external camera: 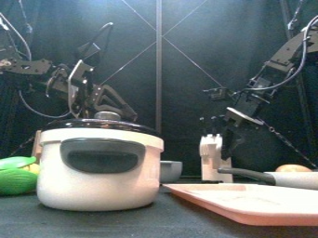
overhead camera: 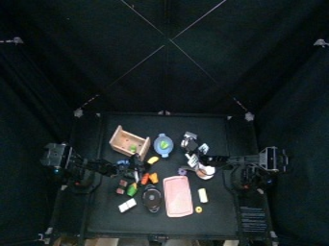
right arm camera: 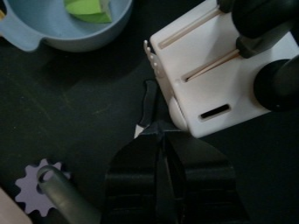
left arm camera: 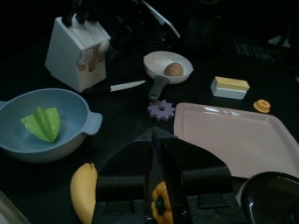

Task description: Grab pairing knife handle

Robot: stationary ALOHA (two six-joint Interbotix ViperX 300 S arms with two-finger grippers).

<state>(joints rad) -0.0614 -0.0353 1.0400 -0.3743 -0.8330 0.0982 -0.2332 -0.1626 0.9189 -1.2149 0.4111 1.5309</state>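
Note:
The paring knife lies flat on the black table beside the white knife block [right arm camera: 222,70]. Its black handle [right arm camera: 146,103] shows in the right wrist view, and its pale blade [left arm camera: 126,86] in the left wrist view. My right gripper [right arm camera: 163,140] hangs above the knife near where handle meets blade, jaws together and holding nothing. It also shows raised over the table in the front view [external camera: 240,113]. My left gripper [left arm camera: 162,144] hangs above the toys left of the table's centre, jaws partly open.
Around the knife are a blue bowl [left arm camera: 41,127] with a green pepper, a purple gear [left arm camera: 160,109], a small pan with an egg [left arm camera: 167,66] and a pink tray [left arm camera: 233,140]. A white pot [external camera: 99,153] stands at the front edge.

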